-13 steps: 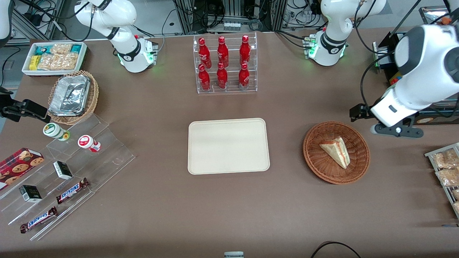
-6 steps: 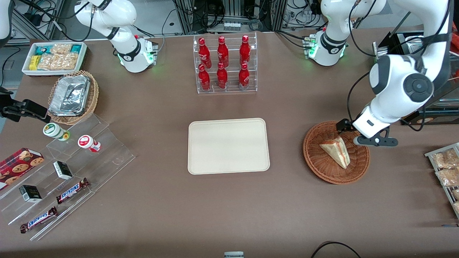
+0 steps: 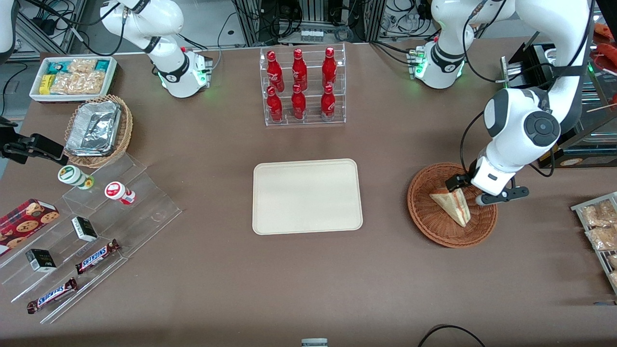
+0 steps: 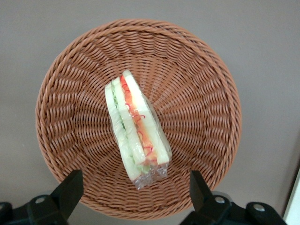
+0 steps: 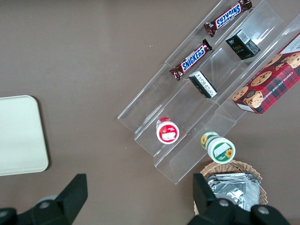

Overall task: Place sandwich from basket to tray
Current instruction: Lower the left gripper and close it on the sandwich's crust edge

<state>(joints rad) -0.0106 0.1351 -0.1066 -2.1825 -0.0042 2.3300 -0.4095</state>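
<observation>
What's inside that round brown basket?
One wrapped sandwich lies in the basket, with the gripper hovering above it, fingers open. Nothing else shows; the weave under the sandwich is covered.

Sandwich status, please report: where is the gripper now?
Gripper open, above basket. Sandwich lying in basket, not gripped. Tray bare. Nothing in the way.

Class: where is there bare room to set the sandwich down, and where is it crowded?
The flat cream rectangular tray is wholly bare. The round reddish-brown wicker basket is not crowded: only the wrapped triangular sandwich lies in it, with the open tool hovering above it.
</observation>
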